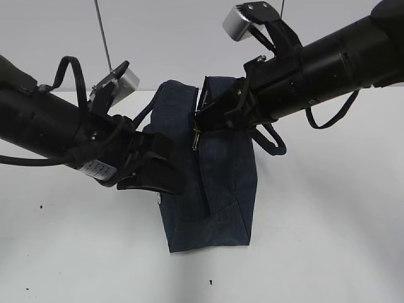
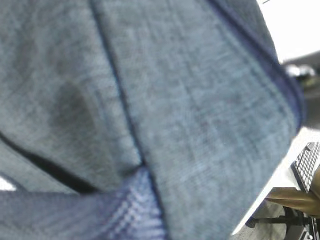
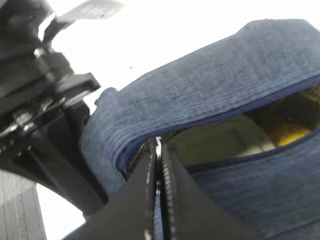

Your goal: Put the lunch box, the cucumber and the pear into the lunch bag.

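the dark navy fabric lunch bag [image 1: 211, 170] stands at the centre of the white desk [image 1: 328, 221]. the sage-lidded lunch box [image 3: 220, 140] and yellow-orange pear [image 3: 290, 132] lie inside; the cucumber is not visible. the right gripper [image 1: 218, 113], at 12 o'clock on the bag, has its fingers closed at the zipper pull. the left gripper [image 1: 151, 170] presses the bag's 9 o'clock side; finger state cannot be determined. the fabric likely sags, so grip at the seams. open desk lies at 3 and 6 o'clock.

Navy lunch bag [image 1: 211, 202] on white table [image 1: 328, 221]
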Controlling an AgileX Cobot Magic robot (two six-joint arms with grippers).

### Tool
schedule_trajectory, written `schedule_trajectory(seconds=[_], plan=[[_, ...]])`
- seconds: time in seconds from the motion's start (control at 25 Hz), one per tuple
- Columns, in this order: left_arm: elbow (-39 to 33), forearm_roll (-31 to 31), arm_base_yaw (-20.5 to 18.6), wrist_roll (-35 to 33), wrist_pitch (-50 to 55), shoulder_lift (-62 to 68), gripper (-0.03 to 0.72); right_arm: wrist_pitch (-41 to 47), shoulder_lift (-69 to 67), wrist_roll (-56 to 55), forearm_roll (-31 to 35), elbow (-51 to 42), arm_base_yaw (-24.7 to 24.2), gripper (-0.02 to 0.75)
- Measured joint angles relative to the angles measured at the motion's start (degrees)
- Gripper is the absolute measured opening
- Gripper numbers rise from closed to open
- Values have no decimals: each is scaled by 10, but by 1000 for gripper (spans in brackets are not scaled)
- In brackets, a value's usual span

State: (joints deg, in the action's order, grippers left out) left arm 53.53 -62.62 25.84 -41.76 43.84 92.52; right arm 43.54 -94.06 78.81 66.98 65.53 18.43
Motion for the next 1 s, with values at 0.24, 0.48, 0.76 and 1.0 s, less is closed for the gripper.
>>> schedule_trajectory(seconds=[0.24,0.48,0.76,1.0], plan=[[1,-1,0,-10,1,0,-8,-26,-5,0,13,12,2,6],[1,10,0,-22,9,0,-9,-39,-8,0,15,28,3,6],[1,32,0,-22,26,0,-9,-50,-28,0,24,46,1,6],[1,55,0,-22,40,0,-9,-36,-59,-1,69,65,-32,6]])
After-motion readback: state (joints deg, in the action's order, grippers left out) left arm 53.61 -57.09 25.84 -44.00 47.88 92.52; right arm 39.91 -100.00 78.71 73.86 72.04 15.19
